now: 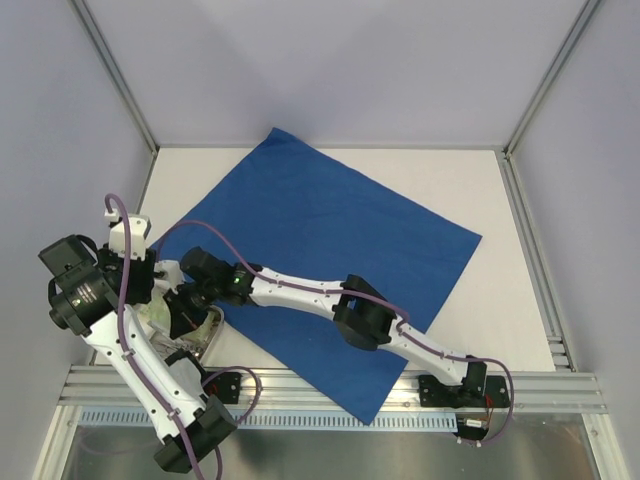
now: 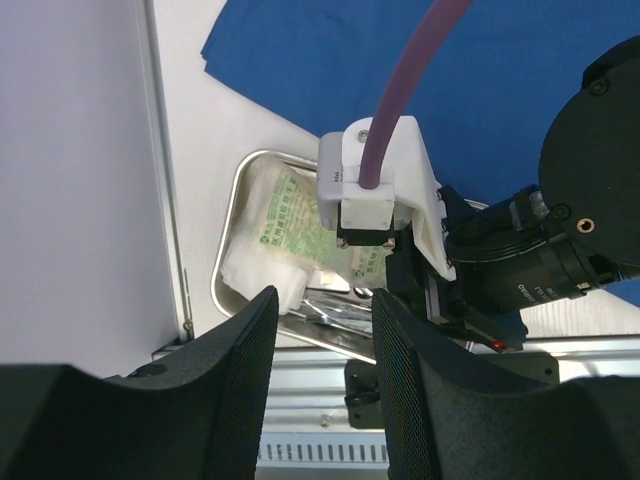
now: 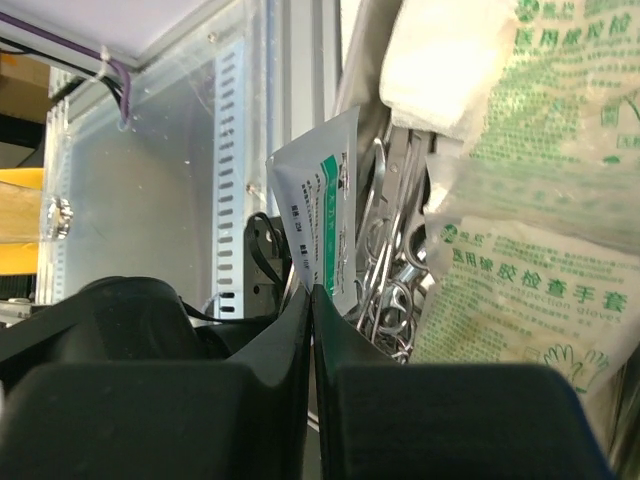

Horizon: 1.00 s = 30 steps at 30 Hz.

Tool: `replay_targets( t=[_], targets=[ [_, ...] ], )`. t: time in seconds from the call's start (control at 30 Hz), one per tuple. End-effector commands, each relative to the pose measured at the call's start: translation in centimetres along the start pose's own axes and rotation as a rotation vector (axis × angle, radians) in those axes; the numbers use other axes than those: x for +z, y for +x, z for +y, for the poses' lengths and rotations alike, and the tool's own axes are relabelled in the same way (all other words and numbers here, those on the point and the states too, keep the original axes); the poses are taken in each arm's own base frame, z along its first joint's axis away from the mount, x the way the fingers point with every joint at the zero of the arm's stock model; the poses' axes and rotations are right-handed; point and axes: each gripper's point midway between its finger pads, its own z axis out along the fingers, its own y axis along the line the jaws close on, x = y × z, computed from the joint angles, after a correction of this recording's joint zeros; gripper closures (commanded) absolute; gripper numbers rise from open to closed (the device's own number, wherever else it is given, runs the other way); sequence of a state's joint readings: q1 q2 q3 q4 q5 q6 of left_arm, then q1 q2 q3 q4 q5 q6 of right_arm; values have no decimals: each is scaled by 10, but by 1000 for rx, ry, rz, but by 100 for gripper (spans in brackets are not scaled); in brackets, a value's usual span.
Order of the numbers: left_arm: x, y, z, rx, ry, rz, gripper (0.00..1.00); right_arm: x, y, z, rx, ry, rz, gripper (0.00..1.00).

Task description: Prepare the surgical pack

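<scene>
- Left claw: jaws half open, empty, hovering above the tray.
- Tray: below both claws, holding glove packets and steel instruments.
- Right claw: closed, pinching the lower corner of a small pouch over the tray.
- Drape: spread flat on the surface, beyond and to the right of both claws, passing under the right arm.

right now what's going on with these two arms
The right gripper is shut on a small white-and-green packet at the steel tray, which holds glove packets and instruments. The left gripper hovers open above the tray, holding nothing. The blue drape lies spread flat beside it.
</scene>
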<state>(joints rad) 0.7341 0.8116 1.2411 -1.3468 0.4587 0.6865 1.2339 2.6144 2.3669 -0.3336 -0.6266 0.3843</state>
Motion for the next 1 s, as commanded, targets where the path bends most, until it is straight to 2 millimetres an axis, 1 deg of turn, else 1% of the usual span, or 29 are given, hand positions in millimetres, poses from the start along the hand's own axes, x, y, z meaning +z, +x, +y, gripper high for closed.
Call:
replay_targets(
  t=[0.0,0.07,0.17,0.27,0.37,0.43,0.47,0.5,0.57,0.67,0.7,0.77,0.8,0.87,0.9,0.97],
  targets=[
    [-5,30,-37,-92,131,113,49,-1,3,-8,-22,42,22,99],
    [-4,30,-36,-94,133,114,49,1,6,-11,-11,52,32,100],
    [-3,31,-36,-95,133,116,49,6,22,-16,23,50,81,100],
    [-2,32,-37,-94,139,119,49,12,33,-12,18,27,105,99],
    [-1,34,-37,-98,144,127,48,15,34,-8,15,20,104,98],
    [0,35,-37,-97,145,128,48,16,33,-8,20,25,101,92],
    [1,36,-38,-101,150,133,48,15,33,-8,13,28,100,85],
    [1,37,-38,-100,151,134,48,14,33,-9,12,34,100,81],
    [1,37,-38,-100,151,134,48,11,27,-5,1,32,91,69],
    [1,36,-39,-99,153,132,48,5,16,4,-19,23,71,63],
    [1,37,-39,-101,155,136,48,1,10,9,-26,18,61,63],
    [0,36,-39,-95,153,135,48,-6,4,10,-20,19,45,62],
    [0,37,-38,-99,153,138,48,-12,-4,14,-13,15,25,61],
    [-1,37,-38,-95,147,138,48,-22,-17,16,-3,12,-11,61],
    [-1,37,-38,-94,143,142,48,-30,-23,22,0,10,-22,60],
    [-2,37,-37,-89,139,141,48,-41,-35,28,-12,6,-47,57]
  ],
)
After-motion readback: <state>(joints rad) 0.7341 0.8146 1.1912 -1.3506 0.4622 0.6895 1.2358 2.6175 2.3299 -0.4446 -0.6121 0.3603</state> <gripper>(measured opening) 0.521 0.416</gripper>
